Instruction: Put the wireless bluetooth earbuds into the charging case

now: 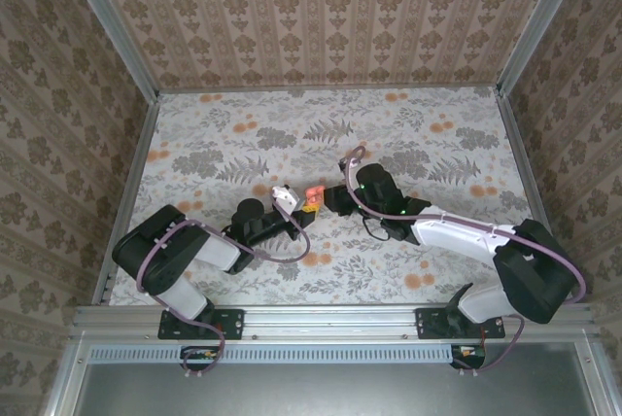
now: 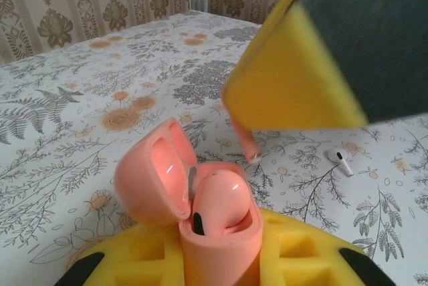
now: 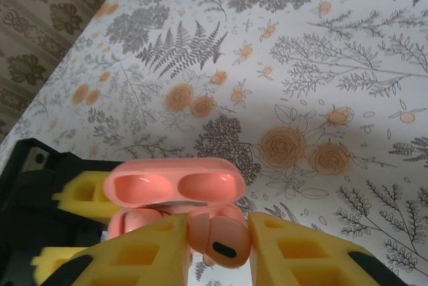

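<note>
Near the worktop's (image 1: pixel 418 144) middle, left pincer (image 2: pixel 215 269) clamps the open charging case (image 3: pixel 172 188); right pincer (image 3: pixel 217 258) pinches an earbud (image 3: pixel 214 232) just beside it. A skewed approach could jam it against the rim.

Robot test cell in a lab, dressed up to look domestic. Brown damask wallpaper panels (image 1: pixel 321 17) make three walls of a box, framed by bare aluminium corner posts (image 1: pixel 109 27). The table top is a grey-and-orange floral printed sheet (image 1: pixel 243 134). The black-and-white left robot arm (image 1: pixel 165 246) and right robot arm (image 1: pixel 486 241) are bolted to a slotted aluminium rail (image 1: pixel 330 317) along the near edge.
</note>
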### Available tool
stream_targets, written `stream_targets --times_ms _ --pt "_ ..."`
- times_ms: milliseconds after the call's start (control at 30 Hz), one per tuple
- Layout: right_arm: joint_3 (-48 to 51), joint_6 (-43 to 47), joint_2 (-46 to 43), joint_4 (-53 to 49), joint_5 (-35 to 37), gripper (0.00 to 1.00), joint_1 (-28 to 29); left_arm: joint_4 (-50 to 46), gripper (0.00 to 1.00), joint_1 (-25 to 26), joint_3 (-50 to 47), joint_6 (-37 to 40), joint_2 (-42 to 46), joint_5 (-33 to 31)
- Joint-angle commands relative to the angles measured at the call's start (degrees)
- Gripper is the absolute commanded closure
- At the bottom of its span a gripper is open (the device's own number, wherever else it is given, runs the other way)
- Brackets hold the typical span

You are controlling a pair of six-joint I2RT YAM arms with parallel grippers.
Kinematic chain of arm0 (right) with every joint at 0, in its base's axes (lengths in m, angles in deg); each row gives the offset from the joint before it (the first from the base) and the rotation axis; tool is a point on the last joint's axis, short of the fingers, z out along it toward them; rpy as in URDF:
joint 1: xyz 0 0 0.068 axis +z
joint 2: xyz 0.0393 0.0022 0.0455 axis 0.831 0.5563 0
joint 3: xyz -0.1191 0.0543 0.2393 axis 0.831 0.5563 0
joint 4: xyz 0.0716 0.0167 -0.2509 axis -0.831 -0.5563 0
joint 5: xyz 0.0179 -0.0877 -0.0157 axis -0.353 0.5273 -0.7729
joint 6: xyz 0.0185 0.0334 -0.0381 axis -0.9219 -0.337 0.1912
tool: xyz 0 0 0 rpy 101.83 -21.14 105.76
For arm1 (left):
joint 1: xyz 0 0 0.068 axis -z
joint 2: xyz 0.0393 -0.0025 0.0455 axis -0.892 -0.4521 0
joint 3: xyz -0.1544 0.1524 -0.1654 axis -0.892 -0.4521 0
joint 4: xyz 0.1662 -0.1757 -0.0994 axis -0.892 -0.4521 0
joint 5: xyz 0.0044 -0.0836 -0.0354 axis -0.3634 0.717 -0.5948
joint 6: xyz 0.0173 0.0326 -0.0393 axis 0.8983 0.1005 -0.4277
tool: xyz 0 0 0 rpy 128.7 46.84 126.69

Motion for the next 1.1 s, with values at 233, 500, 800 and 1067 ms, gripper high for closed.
stream_targets --times_ms 233,500,800,1067 --pt "-1.27 1.30 1.16 2.22 1.97 0.71 0.91 1.97 0.84 -0.50 1.08 -1.48 2.10 1.98" --pt "-0.11 2.47 -4.31 2.09 4.25 0.71 1.47 1.84 0.84 -0.50 1.22 -1.63 1.75 1.55" --pt "-0.08 2.67 -3.34 3.27 4.67 0.71 1.61 1.98 0.84 -0.50 2.49 -2.83 1.16 2.65" --pt "-0.36 2.61 -1.45 4.35 4.67 0.71 1.94 2.01 0.84 -0.51 2.53 -3.51 1.96 2.99"
